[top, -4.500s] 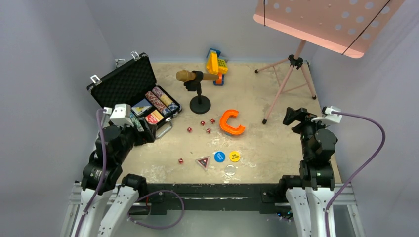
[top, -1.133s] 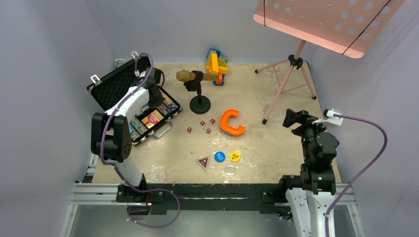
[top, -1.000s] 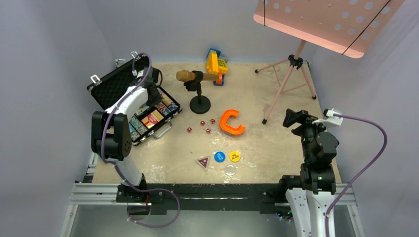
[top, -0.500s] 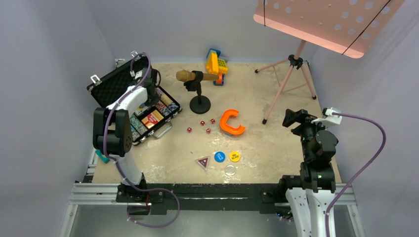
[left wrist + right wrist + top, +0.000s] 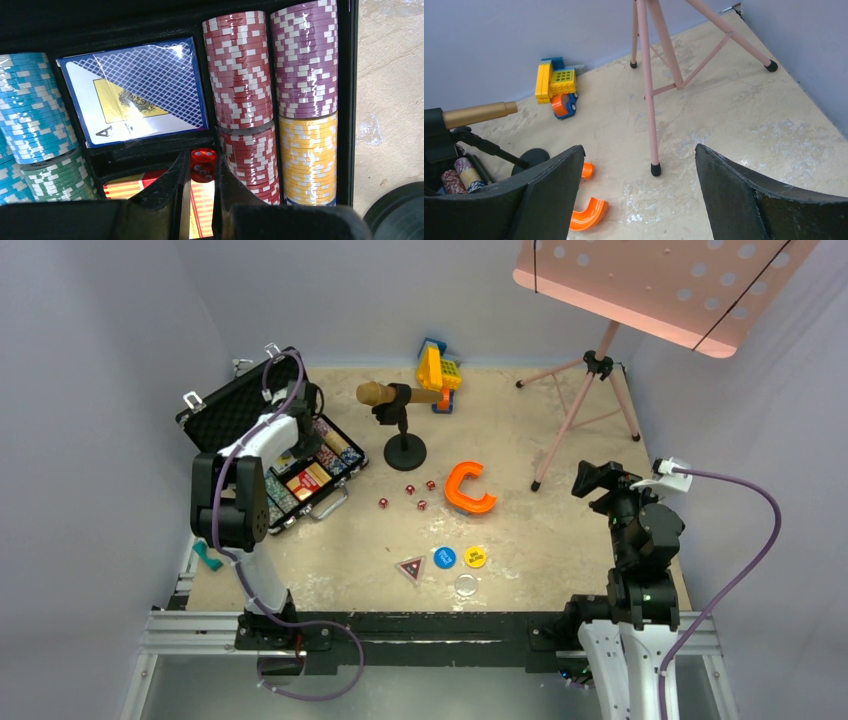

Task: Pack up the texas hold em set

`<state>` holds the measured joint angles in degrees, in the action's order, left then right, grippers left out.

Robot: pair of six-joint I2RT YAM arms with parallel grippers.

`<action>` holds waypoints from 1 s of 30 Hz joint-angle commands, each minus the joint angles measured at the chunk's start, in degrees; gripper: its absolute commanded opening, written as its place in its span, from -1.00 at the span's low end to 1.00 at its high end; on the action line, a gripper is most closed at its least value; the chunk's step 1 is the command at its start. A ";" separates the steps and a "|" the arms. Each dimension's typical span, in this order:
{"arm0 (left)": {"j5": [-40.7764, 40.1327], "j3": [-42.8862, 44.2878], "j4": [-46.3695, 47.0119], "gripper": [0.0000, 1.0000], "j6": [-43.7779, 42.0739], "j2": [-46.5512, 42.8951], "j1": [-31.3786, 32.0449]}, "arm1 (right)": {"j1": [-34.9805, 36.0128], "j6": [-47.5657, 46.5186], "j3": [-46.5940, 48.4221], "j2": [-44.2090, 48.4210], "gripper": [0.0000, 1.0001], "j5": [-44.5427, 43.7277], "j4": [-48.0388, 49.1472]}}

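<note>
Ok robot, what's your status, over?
Left claw shut on red die, over open case. Right claw open. Four dice, three buttons on table. Mic stand close by case.

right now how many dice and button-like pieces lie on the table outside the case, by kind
red dice: 4
blue button: 1
yellow button: 1
triangular button: 1
clear disc: 1
total: 8

Robot lab test cell, plain grey-blue panel walls (image 5: 100, 340) boxing in a scuffed beige desk (image 5: 560, 530), left arm (image 5: 235, 510) and right arm (image 5: 640, 540) bolted to an aluminium rail frame (image 5: 180, 632), purple cable (image 5: 725, 476) trailing, unrelated props staged, pink music stand (image 5: 600, 360), microphone (image 5: 385, 393), toy blocks (image 5: 438, 370)
</note>
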<state>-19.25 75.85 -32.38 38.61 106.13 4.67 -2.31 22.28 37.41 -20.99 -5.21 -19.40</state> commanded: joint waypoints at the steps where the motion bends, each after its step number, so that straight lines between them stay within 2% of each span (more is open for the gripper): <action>1: 1.03 0.36 -0.16 -1.00 2.34 0.58 -0.45 | -0.24 0.04 2.27 0.08 0.71 -1.03 0.41; 22: 3.44 0.61 -0.67 -1.00 4.07 1.71 -2.03 | -0.24 -0.05 2.41 0.43 0.71 -1.01 0.13; 30: 4.99 1.53 -0.58 -0.80 2.79 2.64 -2.03 | -0.24 -0.08 2.41 0.36 0.71 -0.94 0.09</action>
<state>-16.10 75.85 -33.26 41.36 107.90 2.96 -2.31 22.28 37.41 -20.95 -5.37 -19.79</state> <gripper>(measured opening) 0.181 0.855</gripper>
